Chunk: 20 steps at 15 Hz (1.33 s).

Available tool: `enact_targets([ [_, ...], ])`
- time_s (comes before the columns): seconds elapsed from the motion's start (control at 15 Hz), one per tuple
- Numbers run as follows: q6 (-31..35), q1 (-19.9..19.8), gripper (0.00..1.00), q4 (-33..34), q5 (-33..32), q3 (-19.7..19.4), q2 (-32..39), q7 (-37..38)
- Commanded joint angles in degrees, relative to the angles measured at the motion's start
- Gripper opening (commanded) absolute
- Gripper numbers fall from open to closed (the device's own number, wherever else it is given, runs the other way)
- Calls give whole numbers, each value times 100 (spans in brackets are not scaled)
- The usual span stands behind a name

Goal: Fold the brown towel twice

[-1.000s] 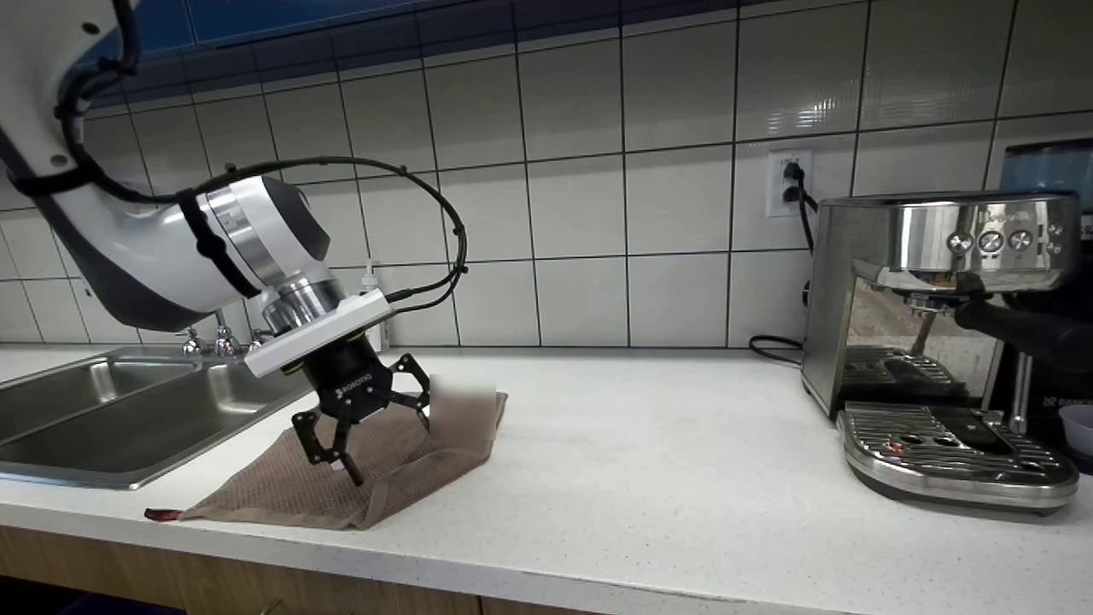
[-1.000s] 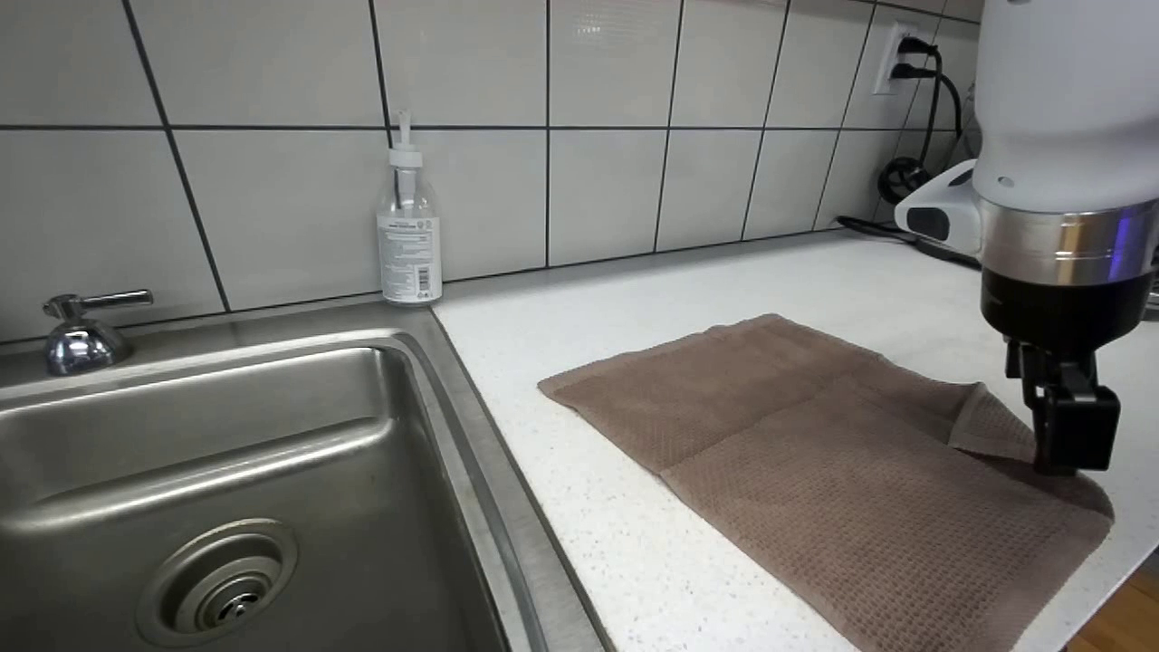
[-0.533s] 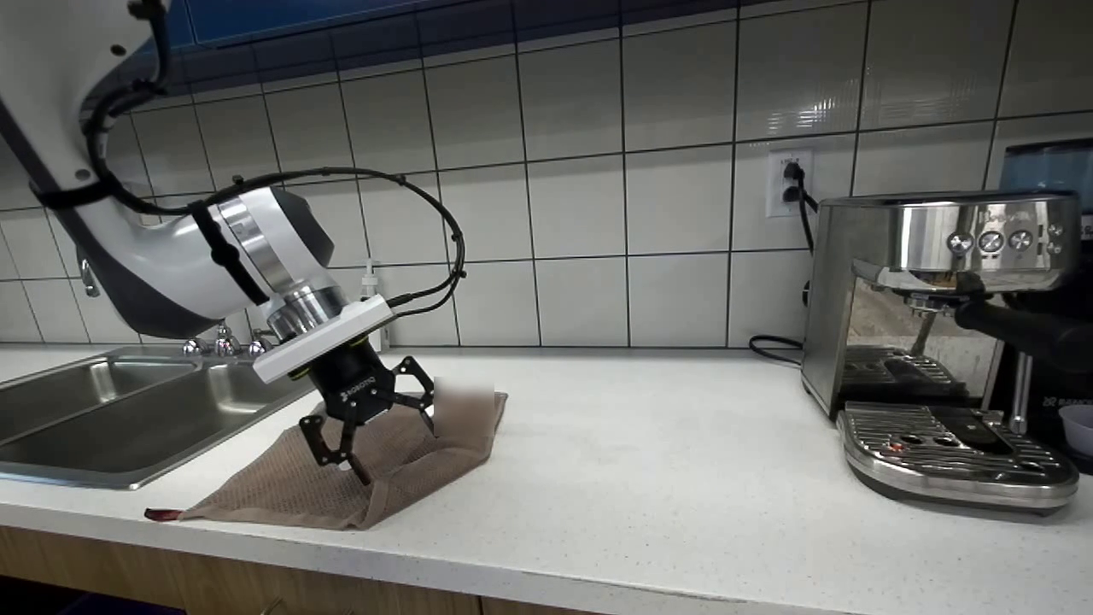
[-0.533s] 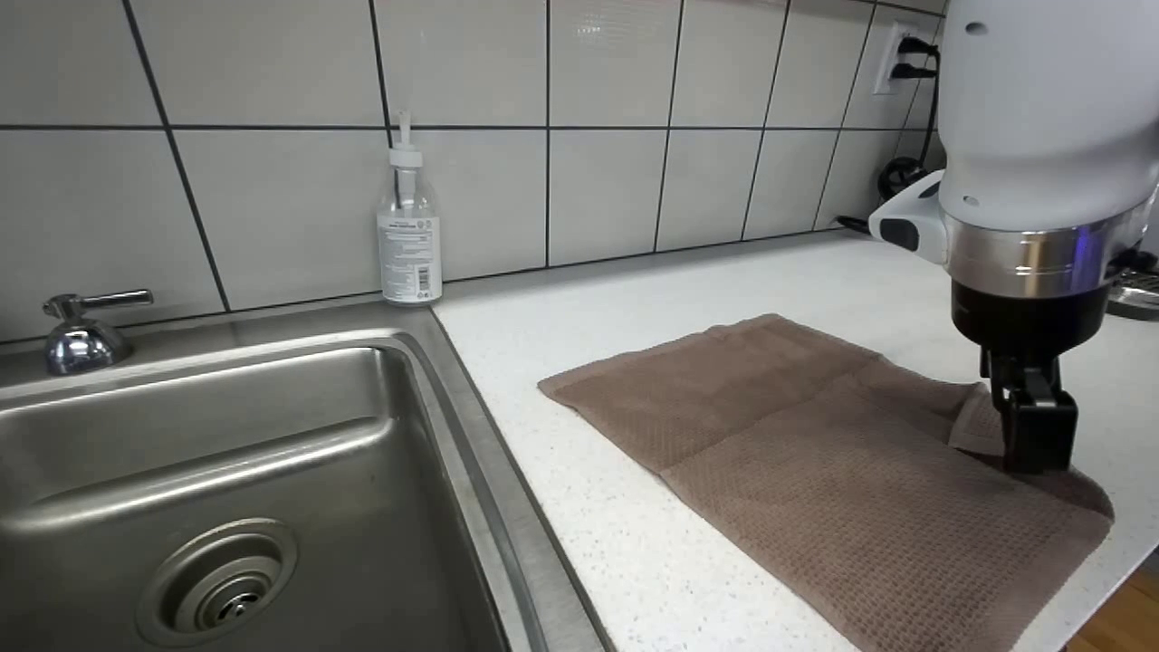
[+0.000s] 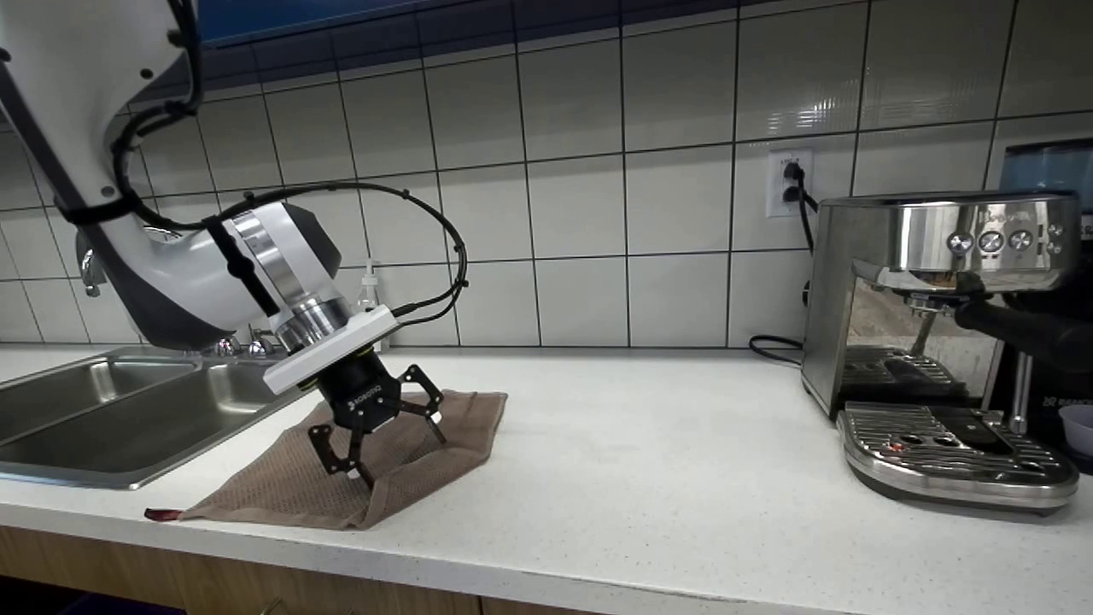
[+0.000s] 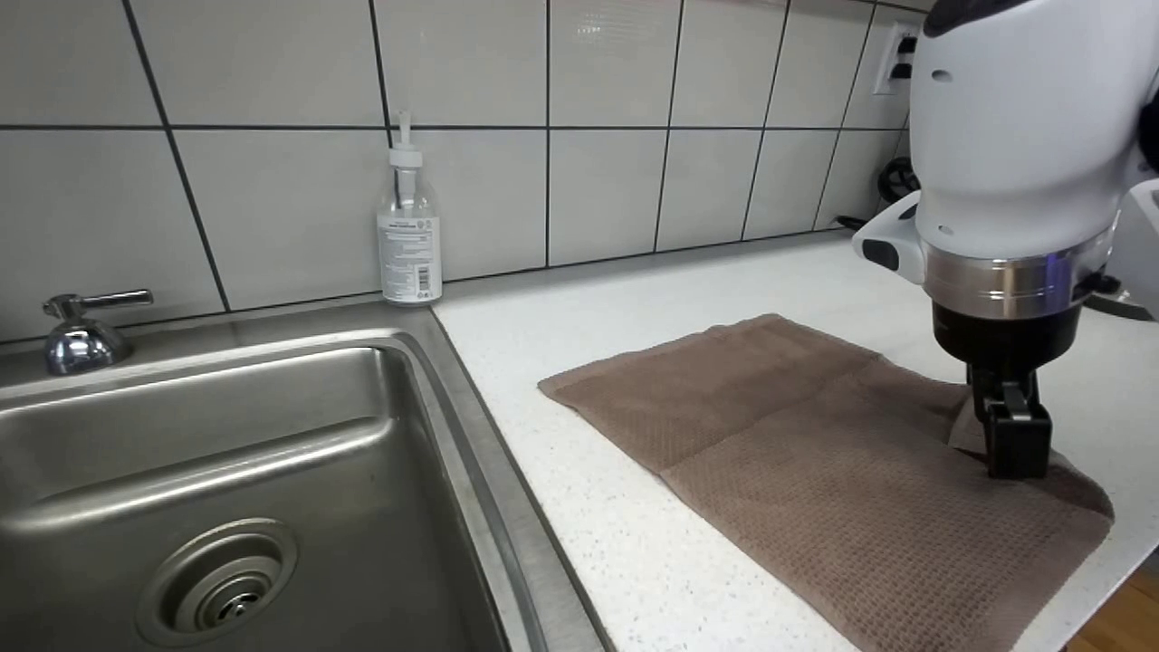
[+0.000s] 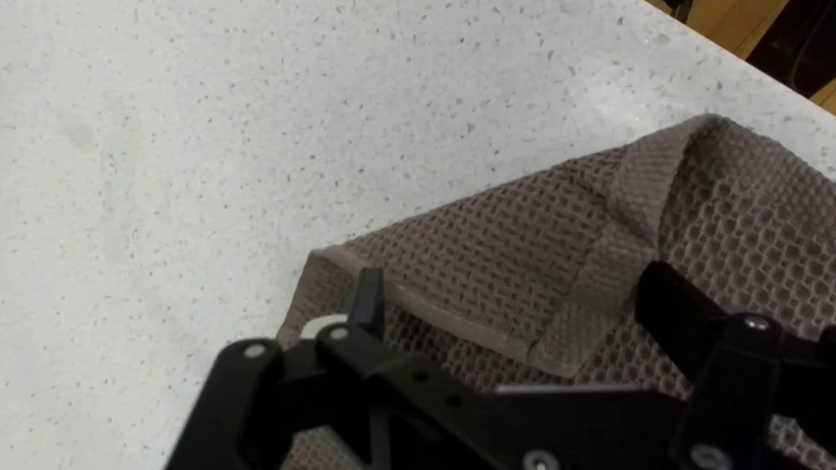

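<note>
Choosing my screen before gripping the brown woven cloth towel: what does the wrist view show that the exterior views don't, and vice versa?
Only the wrist view: clear ribbing on the wide brown hem band at the turned-over corner of the towel.

Only the exterior views: the stainless steel sink and clear white-capped pump bottle in both; the boxy steel espresso machine in an exterior view.

Shared: the towel, the speckled white countertop and the black two-finger gripper, its jaws open.
</note>
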Motion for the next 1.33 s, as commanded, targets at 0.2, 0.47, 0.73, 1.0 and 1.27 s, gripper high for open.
enact_targets([
  [0.2,-19,5,100,198,-256,-13,188,204],
  [0.47,-7,5,58,198,-344,-20,178,219],
  [0.73,-8,3,27,181,-478,-22,169,258],
  [1.0,-13,-13,0,161,-600,-34,181,315],
  [1.27,-17,-53,1,129,-600,-66,144,273],
])
